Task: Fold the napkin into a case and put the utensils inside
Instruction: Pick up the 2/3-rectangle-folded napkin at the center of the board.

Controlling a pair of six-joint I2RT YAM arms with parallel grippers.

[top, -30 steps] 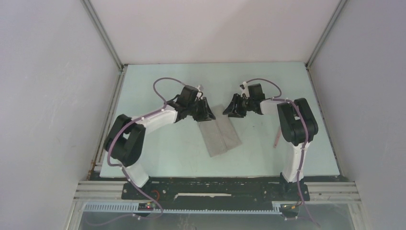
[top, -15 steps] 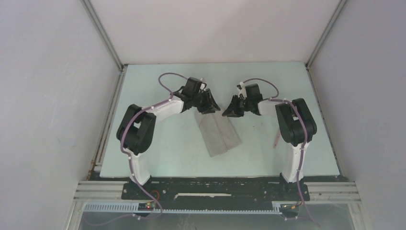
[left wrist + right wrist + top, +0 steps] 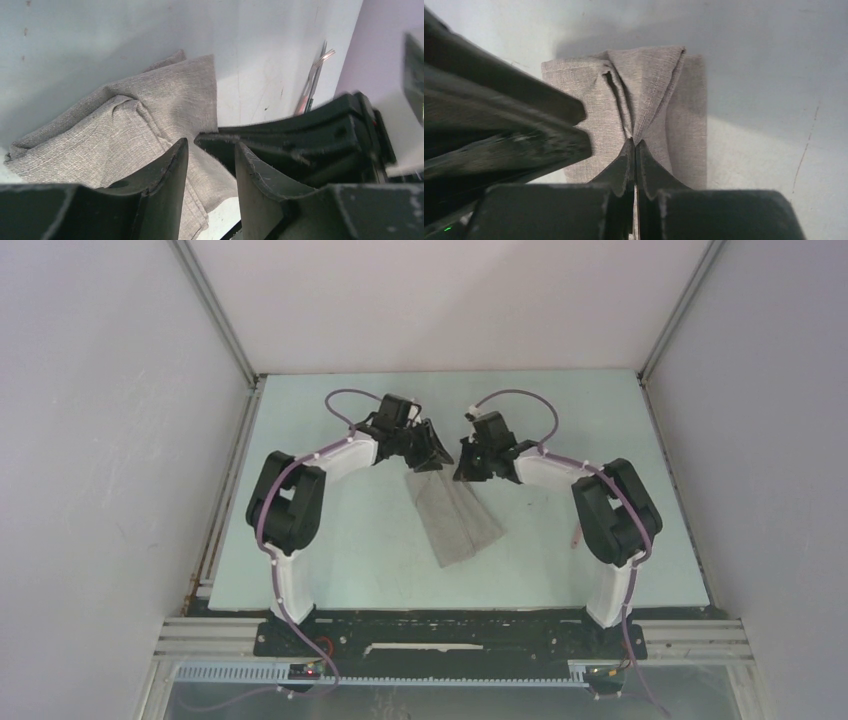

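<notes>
Where the napkin (image 3: pixel 458 520) lies folded into a narrow strip, slanted across the middle of the table (image 3: pixel 340 540), its far end is gathered into a raised pleat. The right gripper (image 3: pixel 634 146) is clenched on that pleat. The left gripper (image 3: pixel 210 150) hovers just beside it, fingers parted, released. The utensils (image 3: pixel 575 532) lie well apart, beside the right arm (image 3: pixel 610 505).

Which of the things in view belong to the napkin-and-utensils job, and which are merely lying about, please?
Part of the job:
- napkin, partly folded
- utensils, on the table near the right arm
- left gripper, open
- right gripper, pinching the napkin

Just there:
- table
- purple cables
- enclosure walls
</notes>
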